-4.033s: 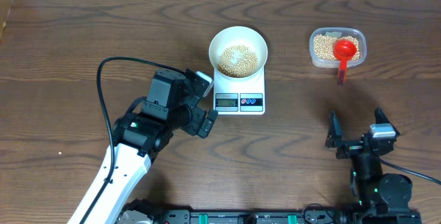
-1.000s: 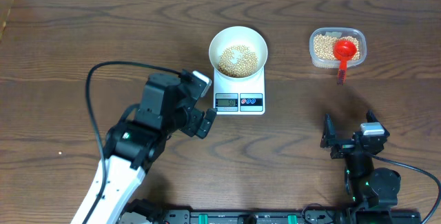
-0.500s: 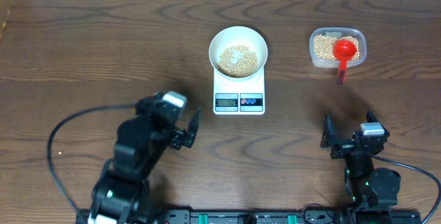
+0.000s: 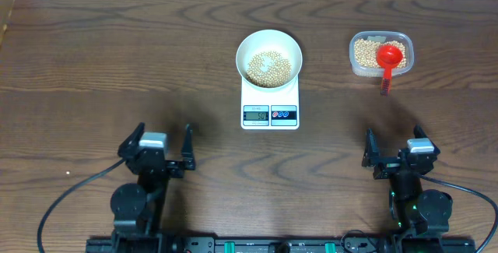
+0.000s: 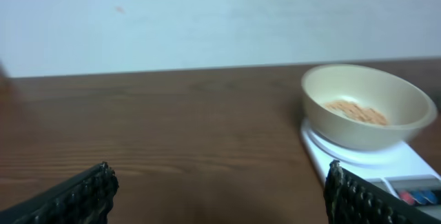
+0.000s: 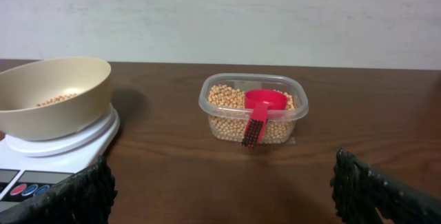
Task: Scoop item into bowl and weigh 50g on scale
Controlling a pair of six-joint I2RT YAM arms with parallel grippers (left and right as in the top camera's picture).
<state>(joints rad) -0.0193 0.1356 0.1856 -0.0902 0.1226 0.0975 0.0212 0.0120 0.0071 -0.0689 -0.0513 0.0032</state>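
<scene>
Our left gripper (image 4: 162, 142) has pulled back from beside the scale (image 4: 270, 115) to the near edge of the table (image 4: 93, 66), its jaws wide apart and empty. Our right gripper (image 4: 394, 144) sits at the near edge too, also spread and holding nothing. We see the bowl (image 4: 247, 47) standing on the scale with beans (image 4: 268, 68) in it. The red scoop (image 4: 389, 55) lies in the clear tub (image 4: 355, 65) of beans, to the bowl's right.

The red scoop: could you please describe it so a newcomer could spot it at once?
On the table, right of the scale, stands a clear tub of tan beans. The red scoop rests on them, handle over the near rim: bright red where its neighbours are tan or clear.
</scene>
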